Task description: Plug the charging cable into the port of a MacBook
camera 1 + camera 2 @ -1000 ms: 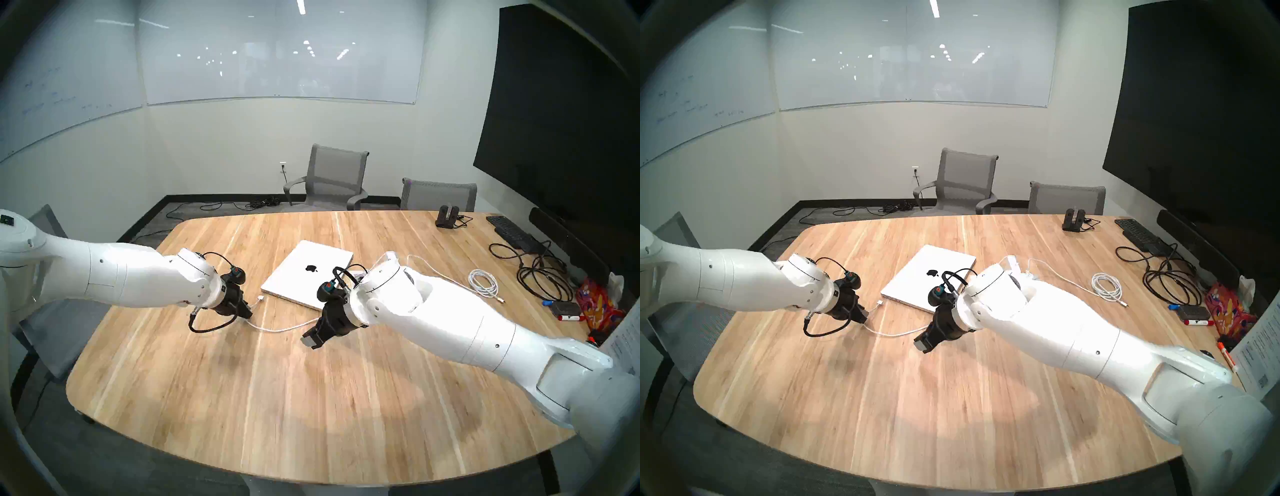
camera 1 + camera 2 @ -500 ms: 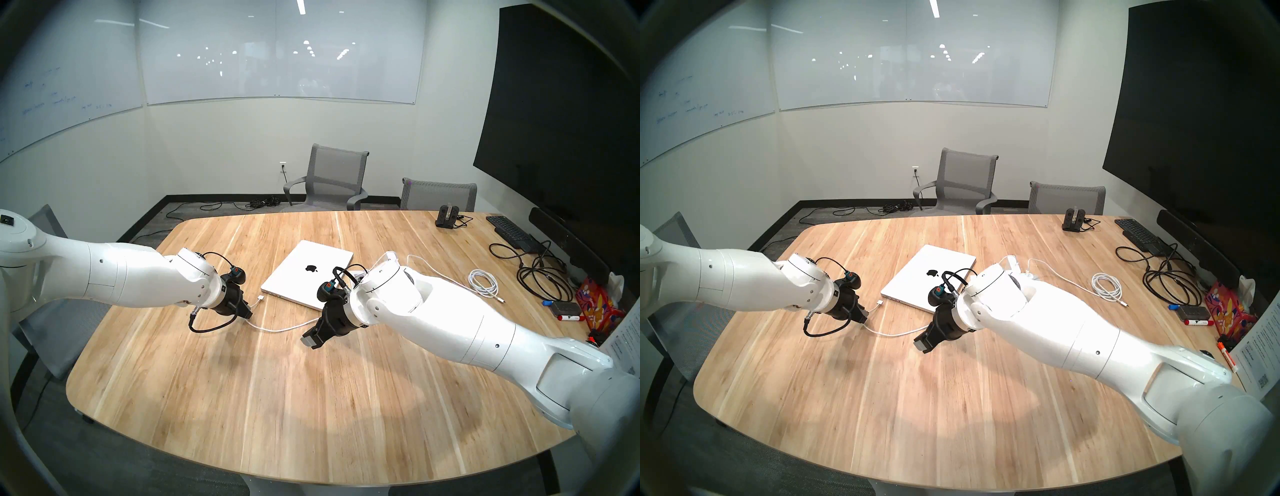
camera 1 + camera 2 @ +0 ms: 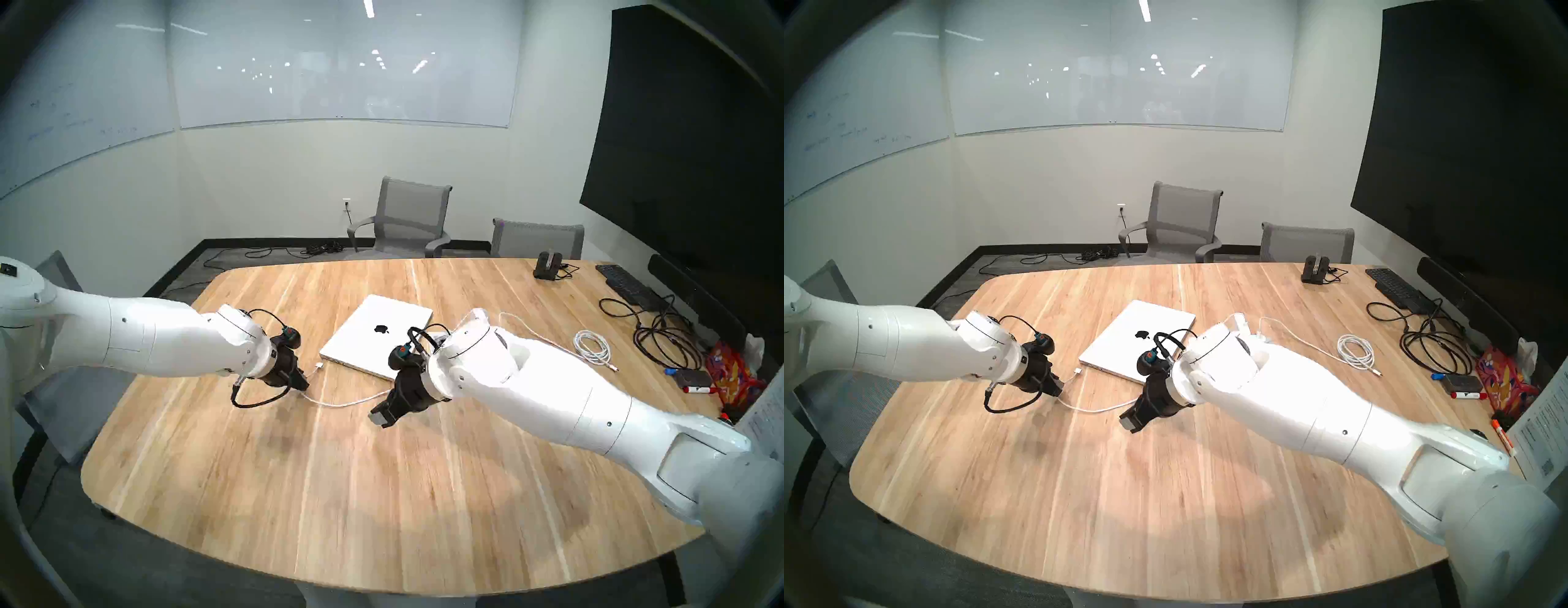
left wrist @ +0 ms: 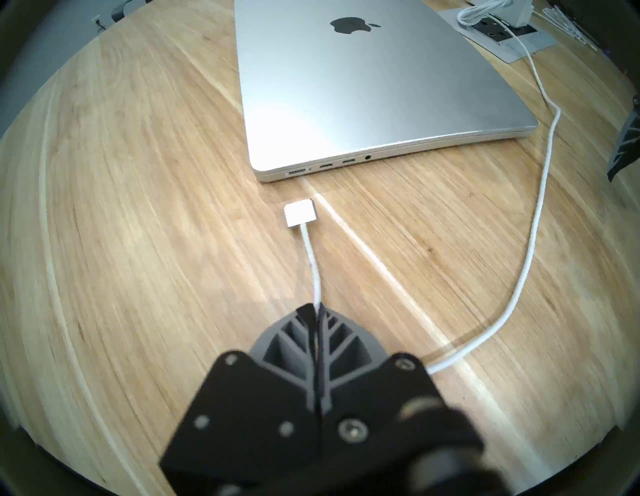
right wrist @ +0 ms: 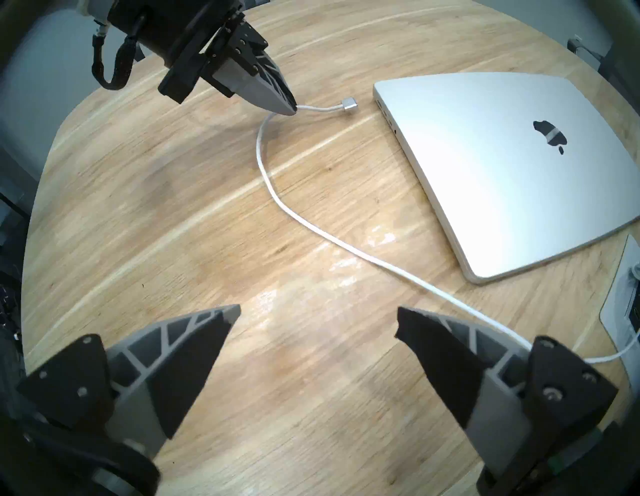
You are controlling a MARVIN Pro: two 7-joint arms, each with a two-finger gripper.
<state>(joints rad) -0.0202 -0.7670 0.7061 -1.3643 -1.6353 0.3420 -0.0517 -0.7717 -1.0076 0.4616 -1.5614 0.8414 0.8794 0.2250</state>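
One step in hand: our left gripper (image 4: 318, 308) pinches the cable (image 4: 313, 266) behind its plug (image 4: 300, 212), just short of the MacBook (image 4: 363, 86); right gripper (image 5: 317, 324) gapes empty. Next we must line the plug up with the port.

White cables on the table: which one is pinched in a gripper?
The charging cable with the flat plug, clamped by the left gripper near the MacBook. The coiled white cable lies untouched.

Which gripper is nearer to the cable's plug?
Left. The left gripper is shut on the cable just behind the plug. The right gripper hangs open farther back along the cable, holding nothing.
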